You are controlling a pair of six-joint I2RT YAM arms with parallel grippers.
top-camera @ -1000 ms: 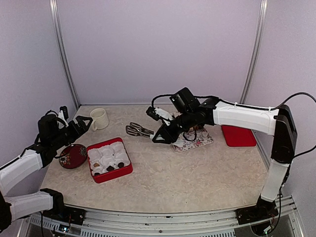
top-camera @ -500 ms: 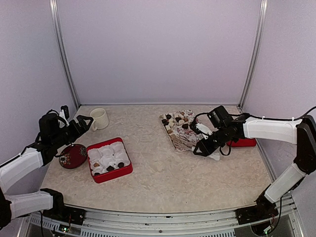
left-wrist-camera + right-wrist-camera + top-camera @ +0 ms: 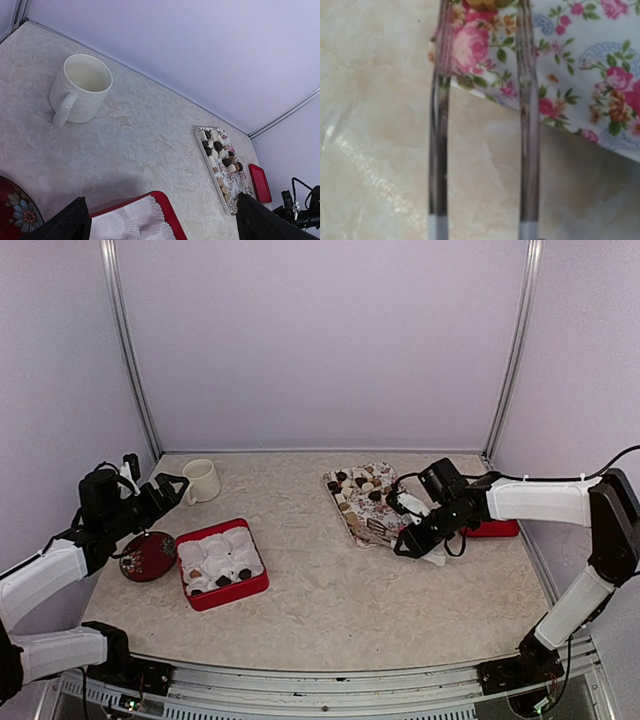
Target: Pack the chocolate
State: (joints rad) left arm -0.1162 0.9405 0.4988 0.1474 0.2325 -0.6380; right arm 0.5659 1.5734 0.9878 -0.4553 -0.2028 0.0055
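The chocolate [image 3: 352,483] lies as several dark, tan and cream pieces on a floral tray [image 3: 385,512], also in the left wrist view [image 3: 218,152]. A few pieces [image 3: 228,579] sit in white paper cups in the red box [image 3: 232,595]. My right gripper [image 3: 412,536] is shut on metal tongs [image 3: 437,150] at the tray's near right end. The tong arms reach to a tan piece [image 3: 482,3] at the top edge of the right wrist view. My left gripper [image 3: 165,490] is open and empty, above the table between the mug and the box.
A white mug [image 3: 201,480] stands at the back left. A dark red oval dish [image 3: 148,556] lies left of the box. A red lid [image 3: 492,528] lies right of the tray, behind my right arm. Walls close in on three sides.
My right arm has swung with the tongs from the tray's left side to its near right end, uncovering the tray. The left arm has not moved.
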